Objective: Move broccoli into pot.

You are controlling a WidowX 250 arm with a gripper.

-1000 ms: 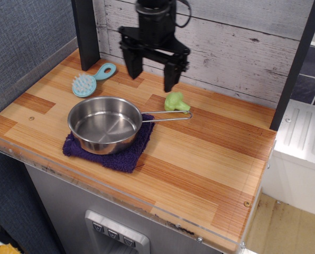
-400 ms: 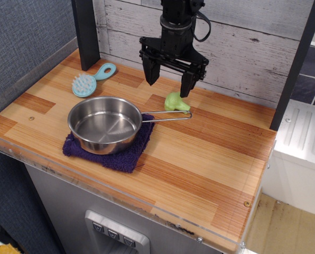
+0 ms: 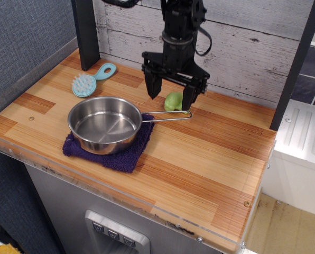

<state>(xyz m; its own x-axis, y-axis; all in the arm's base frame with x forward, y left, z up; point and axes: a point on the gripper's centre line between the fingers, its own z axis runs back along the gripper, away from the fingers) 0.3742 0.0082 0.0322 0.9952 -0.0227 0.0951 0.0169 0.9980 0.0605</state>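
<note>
The light-green toy broccoli (image 3: 173, 101) lies on the wooden counter just behind the pot's wire handle. The pot (image 3: 105, 124) is a shallow steel pan, empty, resting on a dark purple cloth (image 3: 111, 151); its thin handle points right. My black gripper (image 3: 171, 95) is open and points straight down. Its two fingers stand on either side of the broccoli, the left finger to its left and the right finger (image 3: 189, 97) partly in front of it. The broccoli sits between the fingers, not gripped.
A light-blue bristled brush (image 3: 89, 81) lies at the back left. A dark post (image 3: 86, 33) stands at the back left corner and a whitewashed plank wall (image 3: 242, 47) runs behind the counter. A white rack (image 3: 305, 132) adjoins the right side.
The gripper has moved right and down from above the pot's far side to straddle the broccoli, staying open. The broccoli and pot have not moved.
</note>
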